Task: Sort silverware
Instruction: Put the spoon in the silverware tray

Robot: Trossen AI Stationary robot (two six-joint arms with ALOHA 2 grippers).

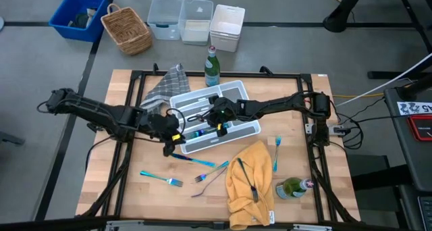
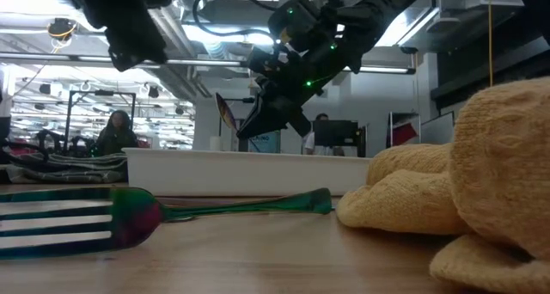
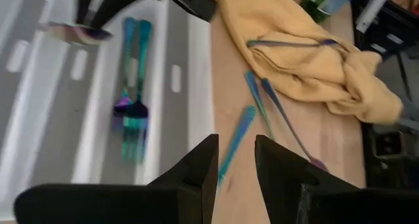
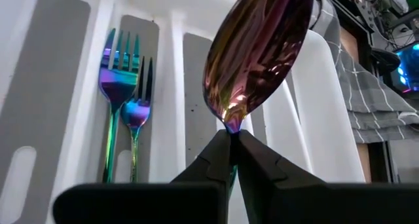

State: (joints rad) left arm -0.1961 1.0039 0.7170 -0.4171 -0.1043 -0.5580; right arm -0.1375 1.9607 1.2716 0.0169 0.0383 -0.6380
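Spoon [image 4: 258, 50] handle hidden betw. right tool [image 4: 232, 142] fingers.

Wooden table [image 1: 128, 197] with tray [image 1: 251, 127], yellow cloth [image 1: 251, 184], silverware [image 1: 162, 177]

I've got two matte-black jointed arms [image 1: 94, 111], black cables trailing, yellow tags by the wrists, green lights glowing.

we see a spoon [image 4: 258, 50] of glossy, mirror-smooth iridescent metal, and forks [image 4: 124, 99] with the same sheen. the divided tray [image 4: 65, 67] looks like matt white plastic. the yellow cloth [image 1: 251, 180] seems soft and nubbly, the worktop [image 1: 115, 190] pale, smooth wood.
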